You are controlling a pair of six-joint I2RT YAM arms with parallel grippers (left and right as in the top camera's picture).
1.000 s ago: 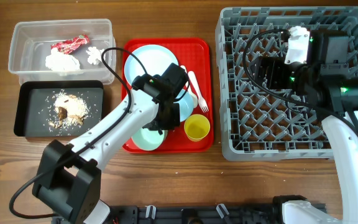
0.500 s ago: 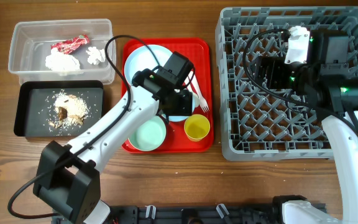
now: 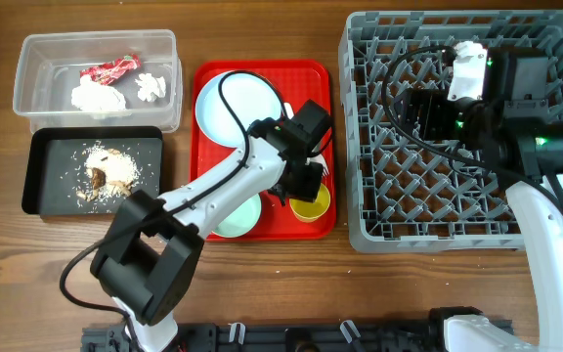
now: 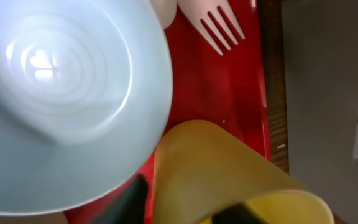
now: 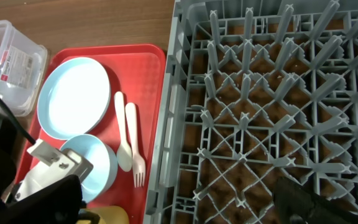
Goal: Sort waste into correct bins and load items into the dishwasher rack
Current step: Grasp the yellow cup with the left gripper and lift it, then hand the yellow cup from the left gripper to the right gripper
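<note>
Wooden table (image 3: 262, 284) | overhead: black tray (image 3: 37, 191), scraps (image 3: 110, 171) | left wrist: fork (image 4: 219, 28) tines

A brown wooden surface (image 3: 262, 29) with lengthwise grain carries four things directly. At the far left stands a clear tub (image 3: 42, 78), and a shallow black tray (image 3: 47, 176) lies just in front of it, their long sides close together. A flat red tray (image 3: 313, 88) lies beside both, near the middle. A large grey rack (image 3: 409, 210) fills the right side, just apart from the red tray
</note>
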